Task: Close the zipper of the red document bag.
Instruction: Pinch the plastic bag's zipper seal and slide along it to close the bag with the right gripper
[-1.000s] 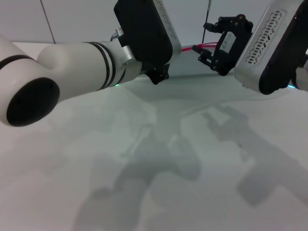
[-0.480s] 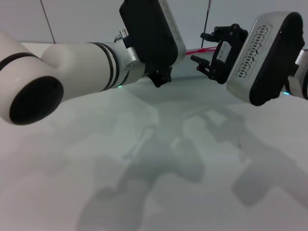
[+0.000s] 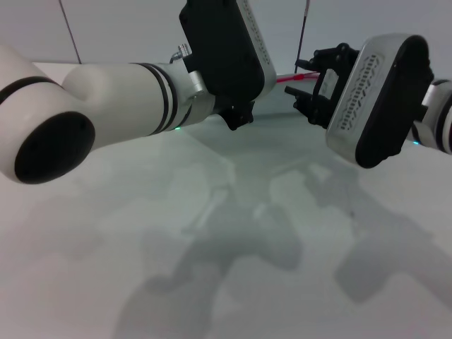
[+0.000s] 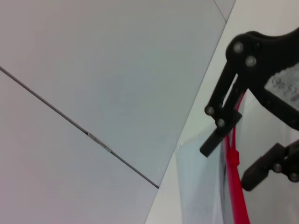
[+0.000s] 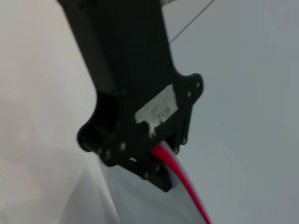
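two pincers meet over one red-edged bag at the far side of the desk (image 3: 233, 268).
the one red document bag (image 4: 201, 186) lies far centre, mostly hidden behind the arms, its single zipper (image 3: 286, 78) showing as a short red strip between them. the left pincer (image 5: 154, 161) sits clamped on the zipper near its end. the right pincer (image 3: 308, 88) hangs just right of it, fingers half open around the red strip. the near desk lies bare, only shadows across it.
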You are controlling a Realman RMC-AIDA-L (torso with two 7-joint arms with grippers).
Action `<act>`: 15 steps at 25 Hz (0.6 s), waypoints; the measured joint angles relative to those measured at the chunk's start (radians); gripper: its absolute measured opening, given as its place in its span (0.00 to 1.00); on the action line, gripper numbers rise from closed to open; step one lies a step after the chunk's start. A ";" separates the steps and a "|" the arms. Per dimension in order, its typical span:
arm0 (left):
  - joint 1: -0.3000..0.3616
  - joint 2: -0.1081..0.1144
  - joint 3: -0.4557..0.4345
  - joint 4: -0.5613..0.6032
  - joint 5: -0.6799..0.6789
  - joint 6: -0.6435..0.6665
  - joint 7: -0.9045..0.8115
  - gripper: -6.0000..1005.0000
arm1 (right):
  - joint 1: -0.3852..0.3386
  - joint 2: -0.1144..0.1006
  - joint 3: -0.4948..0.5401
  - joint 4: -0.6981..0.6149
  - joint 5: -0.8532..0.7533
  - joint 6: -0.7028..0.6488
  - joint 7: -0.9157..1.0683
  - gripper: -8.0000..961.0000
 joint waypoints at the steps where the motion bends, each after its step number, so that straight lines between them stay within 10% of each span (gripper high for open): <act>1: 0.000 0.000 0.000 -0.001 0.000 -0.001 0.000 0.07 | 0.000 0.000 -0.005 0.000 -0.007 0.000 0.001 0.39; 15: 0.001 0.000 -0.002 -0.004 0.000 -0.015 0.000 0.07 | 0.000 0.004 -0.026 -0.007 -0.119 0.016 0.039 0.37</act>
